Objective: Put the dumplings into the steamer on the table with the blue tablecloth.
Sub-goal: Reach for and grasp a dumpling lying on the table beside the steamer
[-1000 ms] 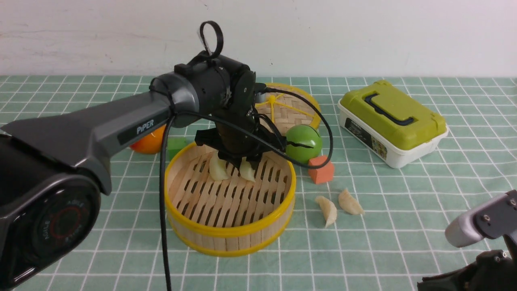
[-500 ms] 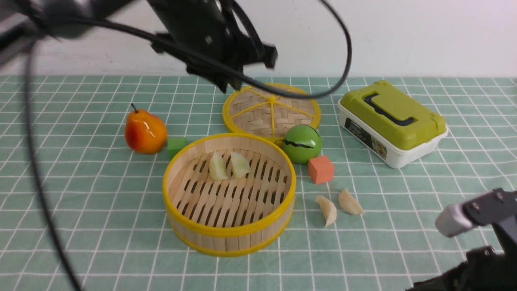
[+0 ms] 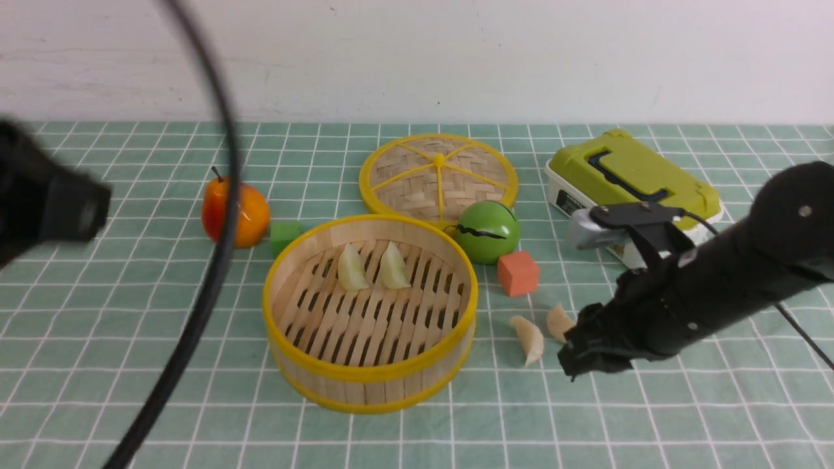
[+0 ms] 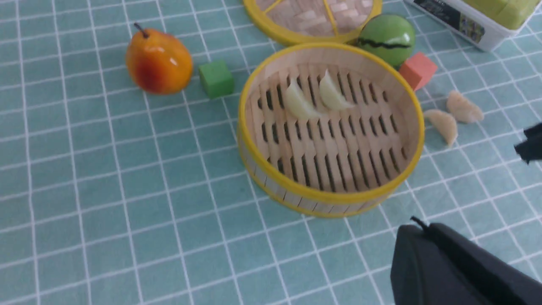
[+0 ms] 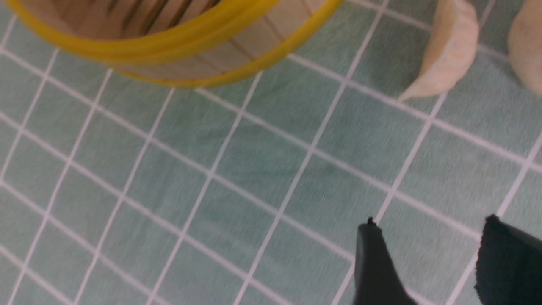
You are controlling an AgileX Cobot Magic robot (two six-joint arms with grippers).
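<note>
The steamer (image 3: 371,378) stands mid-table on the blue tablecloth (image 3: 130,326). Two dumplings (image 3: 352,268) (image 3: 393,267) lie side by side on its slats. Two more dumplings (image 3: 529,339) (image 3: 558,322) lie on the cloth to its right. My right gripper (image 3: 576,358) hovers low just beside the pair on the cloth, open and empty (image 5: 427,228); the nearer dumpling (image 5: 449,55) lies ahead of its fingertips. My left arm (image 3: 45,202) is a blur at the left edge. The left gripper (image 4: 417,226) is shut on nothing, above the cloth to the left of the steamer (image 4: 330,199).
Behind the steamer lie a woven lid (image 3: 438,176), a green ball (image 3: 488,225) and an orange cube (image 3: 518,272). A pear (image 3: 234,212) and green cube (image 3: 285,234) sit to the left. A green-lidded box (image 3: 632,189) stands at the right. A black cable (image 3: 215,260) swings across the left foreground.
My left arm has lifted out of the steamer and swung away left, leaving the second dumpling inside, and its jaws have shut. My right arm has come in from the lower right and opened.
</note>
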